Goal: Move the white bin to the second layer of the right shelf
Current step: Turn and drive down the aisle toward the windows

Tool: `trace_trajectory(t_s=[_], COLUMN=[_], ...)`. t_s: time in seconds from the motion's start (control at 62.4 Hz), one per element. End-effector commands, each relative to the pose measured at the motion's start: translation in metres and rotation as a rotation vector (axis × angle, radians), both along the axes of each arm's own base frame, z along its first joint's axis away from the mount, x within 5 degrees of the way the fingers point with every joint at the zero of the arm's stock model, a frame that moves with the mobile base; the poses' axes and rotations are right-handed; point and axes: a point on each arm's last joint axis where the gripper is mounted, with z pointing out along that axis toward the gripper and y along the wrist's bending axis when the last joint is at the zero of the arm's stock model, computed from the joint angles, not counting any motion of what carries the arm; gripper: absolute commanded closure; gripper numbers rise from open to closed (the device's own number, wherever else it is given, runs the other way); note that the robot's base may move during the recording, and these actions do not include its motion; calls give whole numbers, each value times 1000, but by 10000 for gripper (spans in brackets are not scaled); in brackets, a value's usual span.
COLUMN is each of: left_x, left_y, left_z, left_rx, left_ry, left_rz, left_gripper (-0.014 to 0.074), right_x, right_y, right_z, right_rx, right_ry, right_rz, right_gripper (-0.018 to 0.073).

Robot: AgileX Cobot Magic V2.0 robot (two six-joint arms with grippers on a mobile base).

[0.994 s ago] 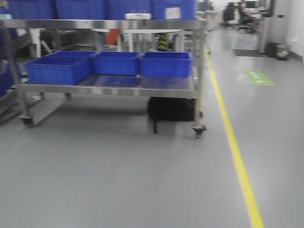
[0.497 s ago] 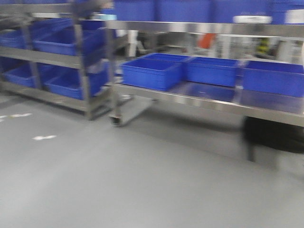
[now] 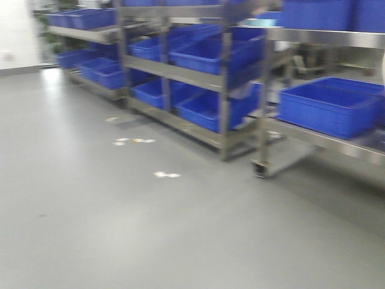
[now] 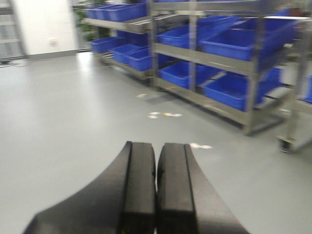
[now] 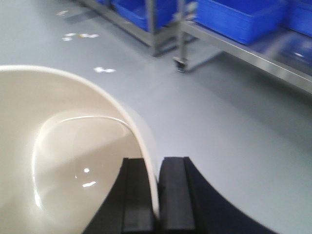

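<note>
While the right hand [image 5: 157, 195] is clamped on the wall of the white bin [image 5: 63, 146] (one finger inside, one outside, bin off to its left, inside facing cam, above the floor [image 5: 219, 122]), this reads as the carry/transit step, not placement. Left hand [image 4: 156, 187] closed on nothing, pads together, idle. Ahead: bare grey floor w/ a few white scraps [image 3: 166, 174], then steel racks [image 3: 225, 84] loaded w/ blue crates [image 3: 328, 108], nearest rack on casters [image 3: 260, 169]. Frames blurry, prob base in motion. Can't pick out the right shelf second layer in any view. Next imo: get target rack in sight, square base to it, raise bin to that level, set down, only then release. Grip is a single-wall pinch, so go slow.
</note>
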Motion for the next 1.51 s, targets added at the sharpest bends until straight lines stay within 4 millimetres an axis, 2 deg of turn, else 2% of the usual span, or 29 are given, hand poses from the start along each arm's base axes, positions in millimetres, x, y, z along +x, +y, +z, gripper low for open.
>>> trace_trajectory(t_s=[0.0,1.491], left_x=[0,0], left_y=[0,0], left_z=[-1,-1], left_rx=[-11,-11], left_ry=[-75,-75], left_rz=[0,0], left_gripper=[512,512], right_x=[2,2], right_y=[0,0], right_z=[18,18], right_rx=[7,7], right_ry=[-121,-121], right_rz=[3,3], right_gripper=[504,504])
